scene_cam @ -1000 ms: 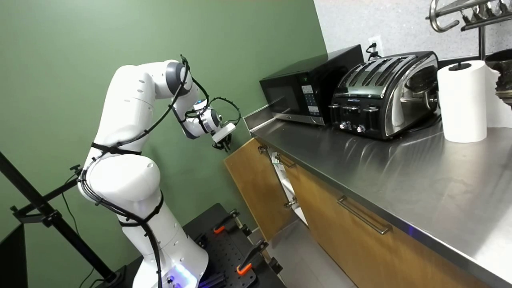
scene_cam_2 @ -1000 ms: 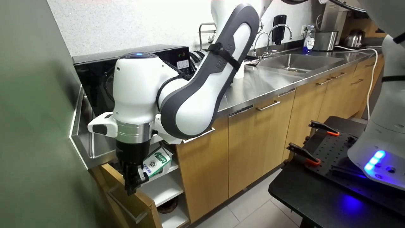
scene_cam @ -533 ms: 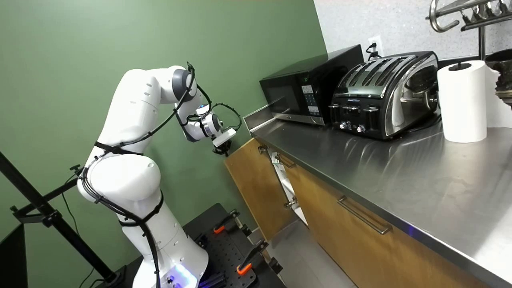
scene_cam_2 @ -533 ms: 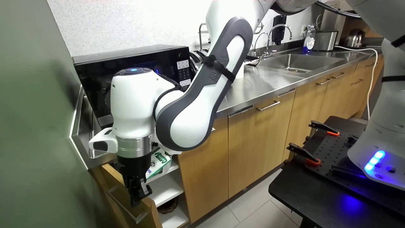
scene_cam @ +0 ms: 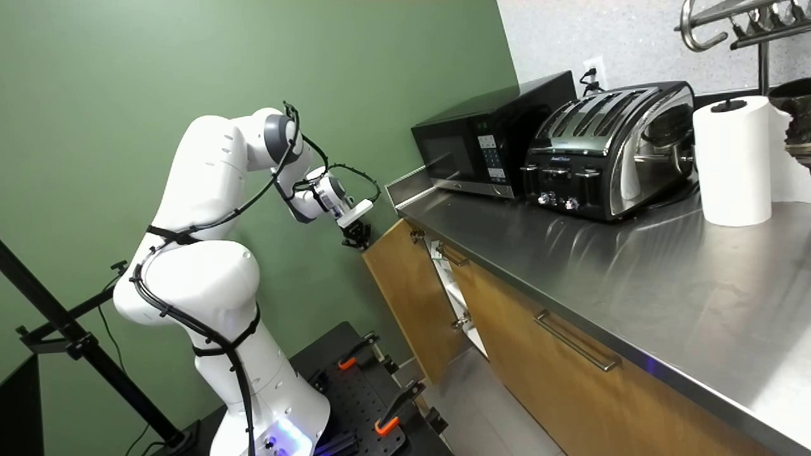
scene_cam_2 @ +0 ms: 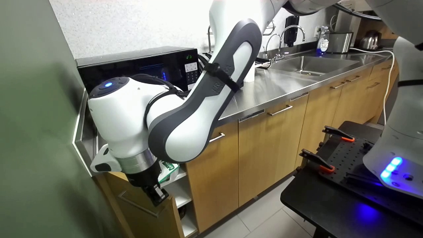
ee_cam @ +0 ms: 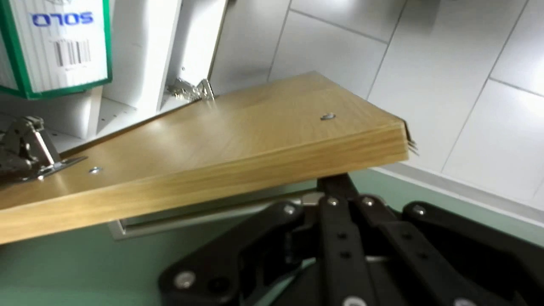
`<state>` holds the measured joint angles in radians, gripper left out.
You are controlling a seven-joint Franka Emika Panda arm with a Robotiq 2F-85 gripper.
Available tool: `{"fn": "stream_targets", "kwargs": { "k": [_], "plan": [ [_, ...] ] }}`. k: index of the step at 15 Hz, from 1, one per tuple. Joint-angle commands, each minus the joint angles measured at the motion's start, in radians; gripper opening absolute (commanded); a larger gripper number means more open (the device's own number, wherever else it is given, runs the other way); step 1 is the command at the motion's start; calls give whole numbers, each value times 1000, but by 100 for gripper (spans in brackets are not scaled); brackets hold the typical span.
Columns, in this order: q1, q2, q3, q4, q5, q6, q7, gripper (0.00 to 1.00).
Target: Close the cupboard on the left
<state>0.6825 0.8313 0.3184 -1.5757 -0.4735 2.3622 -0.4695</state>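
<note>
The cupboard's light-brown door [scene_cam: 415, 297] stands ajar in both exterior views [scene_cam_2: 145, 223]. White shelves [scene_cam_2: 180, 193] and a green-and-white box [ee_cam: 68, 46] show inside. In the wrist view the door's inner face [ee_cam: 238, 123] and two hinges are seen from above. My gripper [ee_cam: 340, 182] is shut and empty. Its fingertips are on the outer, handle side of the door, partly hidden below its top edge, near the free corner; they seem to touch it. In both exterior views the gripper [scene_cam: 360, 239] is at the door's top edge [scene_cam_2: 158, 197]. The handle [scene_cam_2: 137, 205] lies beside the fingers.
A green wall [scene_cam_2: 49, 138] stands close behind the door's outer side. The steel counter [scene_cam: 538, 253] overhangs above, with a microwave [scene_cam: 456, 152], toaster [scene_cam: 583, 152] and paper roll [scene_cam: 732, 161]. Neighbouring wooden fronts [scene_cam_2: 211, 178] are shut. A black table [scene_cam_2: 314, 201] carries the robot base.
The gripper has moved down and tilted, toward the door's free corner on its handle side. The door has swung slightly toward shut over the last half second.
</note>
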Motion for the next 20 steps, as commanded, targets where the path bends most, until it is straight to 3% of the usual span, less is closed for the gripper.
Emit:
{"fn": "stream_targets", "kwargs": {
  "k": [1,9,14,17,20],
  "plan": [
    [62,11,-94,49,-102,-91,-11,0],
    [85,86,-213,85,-359,-76,63,0],
    [125,102,-290,102,-595,-104,259,0],
    [132,105,-304,116,-715,-168,349,0],
    [116,81,-247,95,-713,-250,355,0]
  ]
}}
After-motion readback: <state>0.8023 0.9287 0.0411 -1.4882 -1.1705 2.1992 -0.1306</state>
